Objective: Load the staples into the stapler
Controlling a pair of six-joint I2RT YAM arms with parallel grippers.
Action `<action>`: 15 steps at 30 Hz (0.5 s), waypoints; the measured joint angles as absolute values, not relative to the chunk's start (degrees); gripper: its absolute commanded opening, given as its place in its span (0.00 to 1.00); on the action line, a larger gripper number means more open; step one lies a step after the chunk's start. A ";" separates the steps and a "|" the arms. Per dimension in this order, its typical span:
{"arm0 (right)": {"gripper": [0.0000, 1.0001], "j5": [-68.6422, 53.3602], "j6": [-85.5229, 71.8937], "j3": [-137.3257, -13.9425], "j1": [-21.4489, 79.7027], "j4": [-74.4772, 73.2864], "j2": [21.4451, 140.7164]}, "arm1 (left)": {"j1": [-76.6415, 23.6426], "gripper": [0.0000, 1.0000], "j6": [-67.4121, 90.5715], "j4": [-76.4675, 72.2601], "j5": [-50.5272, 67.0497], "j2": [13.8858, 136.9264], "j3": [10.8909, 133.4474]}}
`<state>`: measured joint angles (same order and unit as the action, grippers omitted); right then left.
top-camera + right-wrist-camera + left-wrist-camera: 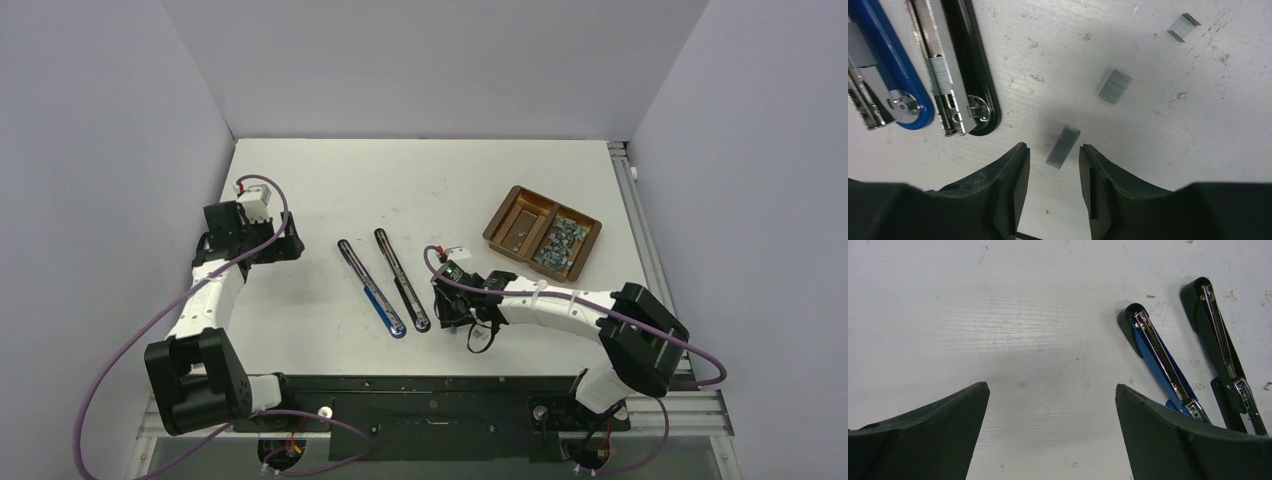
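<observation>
Jaws apart astride a small silver-grey staple block (1064,142), the right gripper (1053,148) may knock it askew when closing; the left gripper (1050,386) gapes wide.

You have a scuffed white table (330,190). Around the middle, toward its near edge, a blue stapler (370,288) and a black stapler (402,280) lie opened flat, side by side. Three small staple blocks (1063,146) lie loose to the right of the black one, apart from each other. A brown two-compartment tray (500,225) sits near the right edge.
</observation>
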<state>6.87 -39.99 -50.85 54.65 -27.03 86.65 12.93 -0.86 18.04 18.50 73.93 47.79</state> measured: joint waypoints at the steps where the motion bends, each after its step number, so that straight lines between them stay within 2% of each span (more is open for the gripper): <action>1: 0.40 6.63 -40.01 -50.76 54.39 -27.03 87.22 | 12.93 0.96 -0.89 18.11 18.50 73.93 47.83; 15: 0.40 4.89 -40.40 -50.11 53.34 -26.22 91.59 | 12.93 0.96 -0.93 18.24 18.50 73.93 47.97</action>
<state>4.89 -40.40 -50.11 53.34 -26.22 91.59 12.93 -0.93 18.24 18.50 73.93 47.97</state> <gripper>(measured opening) 0.406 0.962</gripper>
